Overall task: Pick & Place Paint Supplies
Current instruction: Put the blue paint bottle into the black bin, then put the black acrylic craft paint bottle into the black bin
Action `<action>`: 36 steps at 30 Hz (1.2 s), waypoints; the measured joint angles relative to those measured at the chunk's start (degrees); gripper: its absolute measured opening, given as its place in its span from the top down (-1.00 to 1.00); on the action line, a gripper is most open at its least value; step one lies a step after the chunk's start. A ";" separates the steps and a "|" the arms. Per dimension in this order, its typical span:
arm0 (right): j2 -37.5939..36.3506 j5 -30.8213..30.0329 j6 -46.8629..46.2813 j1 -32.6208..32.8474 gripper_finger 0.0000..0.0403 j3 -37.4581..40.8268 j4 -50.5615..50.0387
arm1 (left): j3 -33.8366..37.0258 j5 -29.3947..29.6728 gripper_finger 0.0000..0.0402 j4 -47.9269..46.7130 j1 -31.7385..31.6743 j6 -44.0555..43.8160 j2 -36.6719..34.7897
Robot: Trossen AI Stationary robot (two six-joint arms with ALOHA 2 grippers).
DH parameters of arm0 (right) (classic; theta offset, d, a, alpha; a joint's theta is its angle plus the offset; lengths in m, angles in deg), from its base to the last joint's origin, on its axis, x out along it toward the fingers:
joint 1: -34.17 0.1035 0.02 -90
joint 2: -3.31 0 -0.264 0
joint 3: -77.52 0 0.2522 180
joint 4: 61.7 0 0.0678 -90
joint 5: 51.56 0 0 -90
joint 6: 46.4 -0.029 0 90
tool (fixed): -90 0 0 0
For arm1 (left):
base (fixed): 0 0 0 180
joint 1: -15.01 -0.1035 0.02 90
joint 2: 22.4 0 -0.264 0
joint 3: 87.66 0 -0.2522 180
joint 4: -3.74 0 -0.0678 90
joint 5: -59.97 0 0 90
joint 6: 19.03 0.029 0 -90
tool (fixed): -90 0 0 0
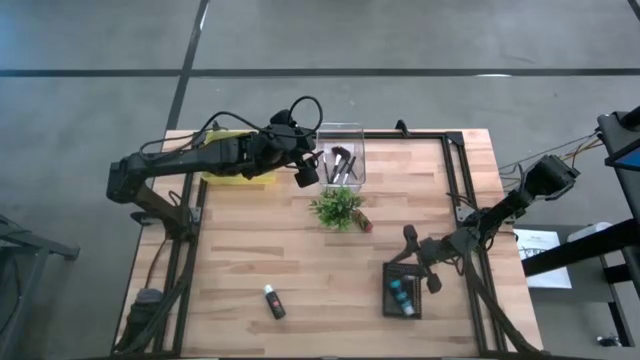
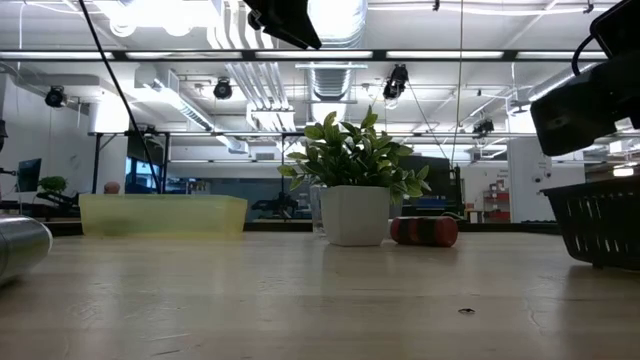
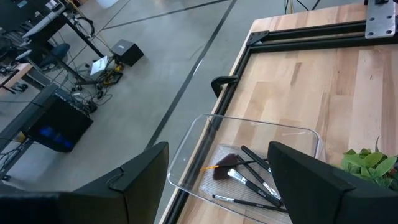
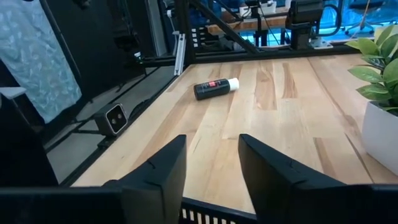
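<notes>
Black tube (image 4: 215, 88) (white cap), lying flat

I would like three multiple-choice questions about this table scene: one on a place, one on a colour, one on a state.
1. Where do the brushes lie?
A. in the clear tray
B. in the black basket
C. on the bare table

2. What colour is the cap of the black paint tube?
A. red
B. white
C. blue

3. How is the left hand?
A. shut on a brush
B. open and empty, above the clear tray
C. resting in the yellow bin

Answers:
1 A, the left wrist view shows them inside the tray.
2 B, the right wrist view shows its white end.
3 B, its fingers stand wide apart with nothing between.
</notes>
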 joint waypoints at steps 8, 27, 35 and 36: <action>0.00 1.70 -0.76 0.00 0.60 0.00 0.86 | 0.00 0.00 -0.40 0.00 0.00 -0.24 0.01; -19.14 -1.57 -3.12 -0.20 0.65 -0.51 2.93 | 0.00 -2.05 -0.40 -3.31 1.30 -3.02 -0.49; -31.16 -7.38 2.86 -0.45 0.63 -8.11 -7.18 | -0.55 -20.62 -0.40 -20.99 6.95 -17.72 -2.41; -32.31 -7.67 3.66 -0.90 0.61 -10.04 -9.92 | -0.55 -22.88 -0.40 -23.36 8.69 -18.45 -2.64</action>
